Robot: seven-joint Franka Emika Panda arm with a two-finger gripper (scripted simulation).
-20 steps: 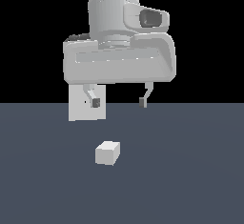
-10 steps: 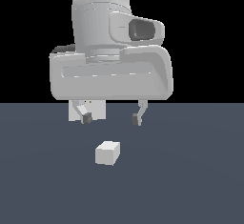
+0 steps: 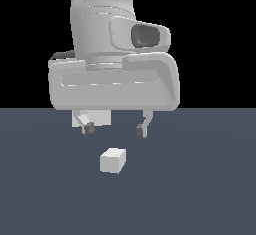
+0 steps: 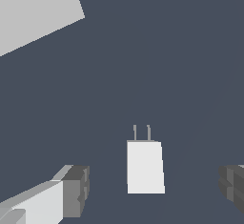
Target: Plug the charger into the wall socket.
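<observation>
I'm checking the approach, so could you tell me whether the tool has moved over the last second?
Yes. The tool has moved toward the camera, its fingertips now nearer above the charger, which lay still.

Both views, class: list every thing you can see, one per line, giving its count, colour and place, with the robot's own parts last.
charger: one, white, lying on the floor below the open jaws, untouched; two thin prongs show in the wrist view, at the end nearer the panel.
wall socket: one, white flat panel, apart from the charger; mostly hidden behind the hand in the exterior view.
floor: one, dark slate blue, beneath everything.
gripper: one, pale grey hand with dark-tipped fingers, jaws open, hovering above the charger.
</observation>
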